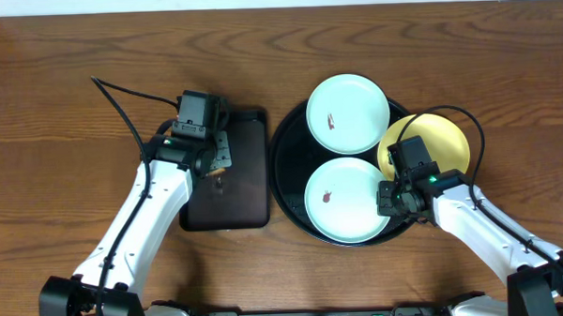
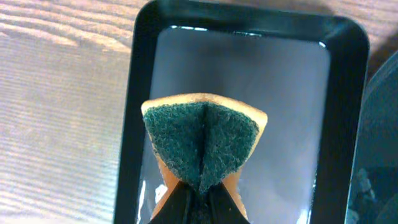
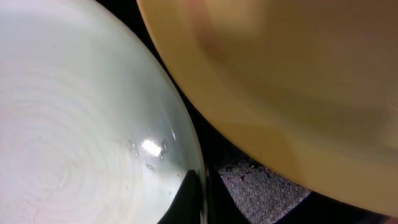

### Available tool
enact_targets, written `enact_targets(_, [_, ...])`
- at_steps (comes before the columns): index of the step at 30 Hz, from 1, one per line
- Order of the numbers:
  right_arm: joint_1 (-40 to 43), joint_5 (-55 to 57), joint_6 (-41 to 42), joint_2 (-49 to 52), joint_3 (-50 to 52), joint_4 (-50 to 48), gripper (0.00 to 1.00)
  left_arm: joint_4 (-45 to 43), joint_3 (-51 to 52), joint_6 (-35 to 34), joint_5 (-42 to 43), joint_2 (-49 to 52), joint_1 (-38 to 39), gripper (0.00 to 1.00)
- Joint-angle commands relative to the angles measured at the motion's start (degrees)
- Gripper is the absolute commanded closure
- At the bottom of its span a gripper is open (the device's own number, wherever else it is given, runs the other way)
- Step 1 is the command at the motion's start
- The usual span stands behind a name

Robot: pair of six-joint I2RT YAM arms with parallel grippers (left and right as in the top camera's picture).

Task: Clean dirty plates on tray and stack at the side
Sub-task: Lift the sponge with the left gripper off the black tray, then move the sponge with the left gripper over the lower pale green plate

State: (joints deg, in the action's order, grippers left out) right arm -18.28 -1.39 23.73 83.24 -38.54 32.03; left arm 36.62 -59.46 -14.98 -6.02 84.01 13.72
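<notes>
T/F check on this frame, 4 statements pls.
1. The left gripper pinches a sponge above the rectangular tray. True.
2. All three plates are mint-blue. False: the upper plate and lower plate are mint, and the third is a yellow plate.
3. Both mint plates show a small brown smear. True.
4. Plates are stacked on the table beside the round tray. False: all three are at the round tray, and none is stacked on the table.
</notes>
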Motion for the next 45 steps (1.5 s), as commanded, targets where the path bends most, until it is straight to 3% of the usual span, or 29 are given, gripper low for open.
enact_targets(1, [-0.57,0.94,-0.66,0.24,-0.66,0.04,0.99,3.48,-6.21,1.01,-1.11,0.22,0.24,0.93])
enact_targets(9, [-0.57,0.94,-0.66,0.24,-0.66,-0.15,0.99,17.59,-17.42,1.03,-0.09,0.24,0.70,0.93])
enact_targets(15, [-0.57,0.94,-0.63,0.24,-0.66,-0.17,0.99,19.85,-18.34,0.98,8.39,0.70,5.95,0.92])
enact_targets(30, [-0.57,0.94,-0.66,0.24,-0.66,-0.09,0.99,7.45,-17.64,-3.37,8.61,16.37,27.34,0.93])
enact_targets(45, [-0.57,0.94,-0.66,0.24,-0.66,-0.07,0.99,3.04,-17.64,-4.22,8.59,25.57,32.68,0.93])
